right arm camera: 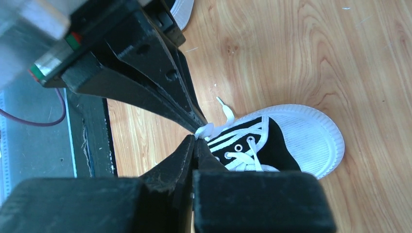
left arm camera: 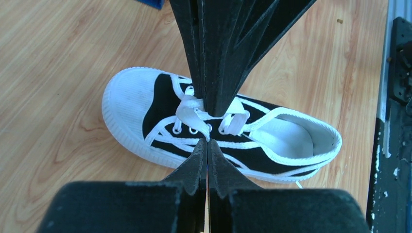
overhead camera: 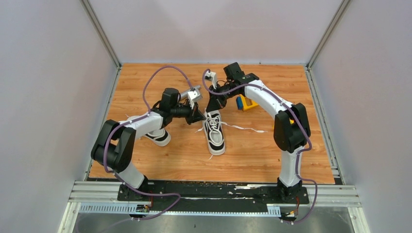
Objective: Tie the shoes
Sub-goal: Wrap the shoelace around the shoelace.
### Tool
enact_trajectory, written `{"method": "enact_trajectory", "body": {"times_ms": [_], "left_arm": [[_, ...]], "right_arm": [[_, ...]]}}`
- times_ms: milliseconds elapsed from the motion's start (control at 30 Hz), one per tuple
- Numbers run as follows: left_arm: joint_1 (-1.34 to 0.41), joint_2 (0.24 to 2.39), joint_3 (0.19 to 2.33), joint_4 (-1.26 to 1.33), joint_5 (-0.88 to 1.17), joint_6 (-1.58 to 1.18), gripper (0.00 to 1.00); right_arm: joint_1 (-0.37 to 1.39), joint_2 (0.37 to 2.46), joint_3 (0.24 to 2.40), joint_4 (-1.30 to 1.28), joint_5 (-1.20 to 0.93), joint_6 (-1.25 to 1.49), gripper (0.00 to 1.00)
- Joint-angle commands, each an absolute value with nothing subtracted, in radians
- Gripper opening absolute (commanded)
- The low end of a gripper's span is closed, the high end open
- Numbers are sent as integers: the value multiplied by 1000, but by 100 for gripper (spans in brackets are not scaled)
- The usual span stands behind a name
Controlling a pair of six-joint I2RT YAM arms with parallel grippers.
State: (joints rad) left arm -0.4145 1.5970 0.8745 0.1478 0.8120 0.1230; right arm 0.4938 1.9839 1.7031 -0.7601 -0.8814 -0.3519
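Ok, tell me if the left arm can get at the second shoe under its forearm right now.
Probably not. The left gripper is shut on the laces of the middle shoe, and the second shoe lies close in under that arm's forearm; it would have to let go and fold back.

Wood-grain table (overhead camera: 170, 165) fills the middle. Plain pale walls (overhead camera: 214, 29) close it in at 9, 12 and 3 o'clock. Metal rails (overhead camera: 94, 194) run along 6 o'clock. Even light.

Bright, even overhead light (soft shadows, mild close-range blur).
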Motion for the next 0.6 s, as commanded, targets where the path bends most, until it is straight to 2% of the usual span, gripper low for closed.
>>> {"method": "enact_trajectory", "body": {"times_ms": [0, 233, 300, 367, 400, 500, 567], "left_arm": [[-424, 1643, 892, 264, 853, 13, 0], [-431, 1667, 875, 315, 854, -81, 0], [-430, 1665, 862, 339, 844, -115, 5], [-431, 1667, 850, 366, 824, -155, 15], [-431, 1667, 839, 378, 815, -186, 23], [-431, 1651, 821, 396, 760, -206, 42], [-432, 1628, 809, 382, 714, -192, 49]], "right_arm": [[473, 1981, 1729, -688, -897, -251, 0], [435, 2005, 1732, -644, -916, -167, 0], [433, 2010, 1731, -642, -917, -155, 0], [431, 2014, 1727, -636, -917, -141, 0], [431, 2013, 1725, -633, -918, -134, 0], [432, 2015, 1715, -627, -907, -122, 0], [431, 2016, 1712, -626, -894, -116, 0]]}}
